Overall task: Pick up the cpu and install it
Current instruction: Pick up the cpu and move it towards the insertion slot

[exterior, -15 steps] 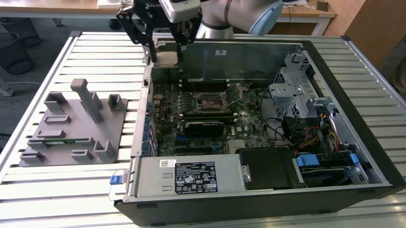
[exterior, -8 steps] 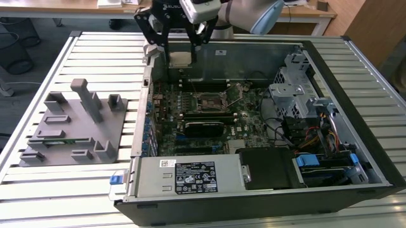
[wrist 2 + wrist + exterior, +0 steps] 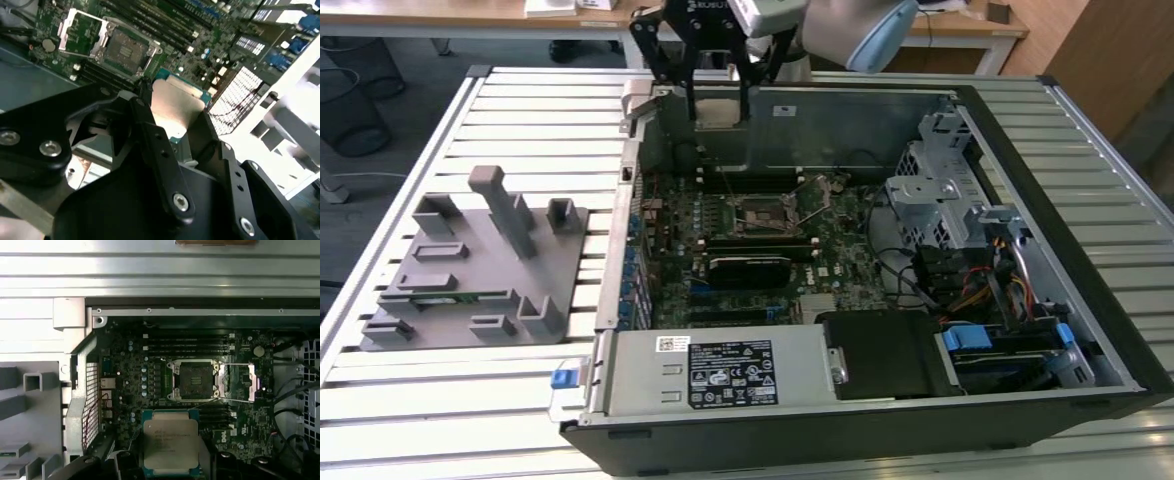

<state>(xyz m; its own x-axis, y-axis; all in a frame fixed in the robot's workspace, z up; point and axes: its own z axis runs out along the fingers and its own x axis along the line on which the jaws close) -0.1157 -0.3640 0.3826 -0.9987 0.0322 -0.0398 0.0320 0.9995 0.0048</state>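
Gripper (image 3: pixel 718 102) clamped on the cpu (image 3: pixel 170 442), 1 black finger (image 3: pixel 150 132) on each of 2 opposite edges. This edge grasp leaves the silvery top plate untouched and, by judgement, spares the contact face underneath. The chip is carried flat, plate side toward the first wrist view, so that it can meet its seat squarely.

The cpu hangs in the air above the open computer case (image 3: pixel 1067 190), clear of the motherboard (image 3: pixel 135 385). In the exterior view it sits high over the far wall of the case. In the first wrist view it appears just beside the socket (image 3: pixel 195 381), not over it.

The socket stands ready. Its metal load frame (image 3: pixel 239 382) is swung aside, exposing the dark square bed that receives the chip.

A grey parts fixture (image 3: pixel 480 265) rests on the slatted table (image 3: pixel 520 110) at the exterior view's left, beside the case; its upright holders presumably present parts at known positions.

Judged from this arrangement, the pick-up is complete and the seating is not yet done.
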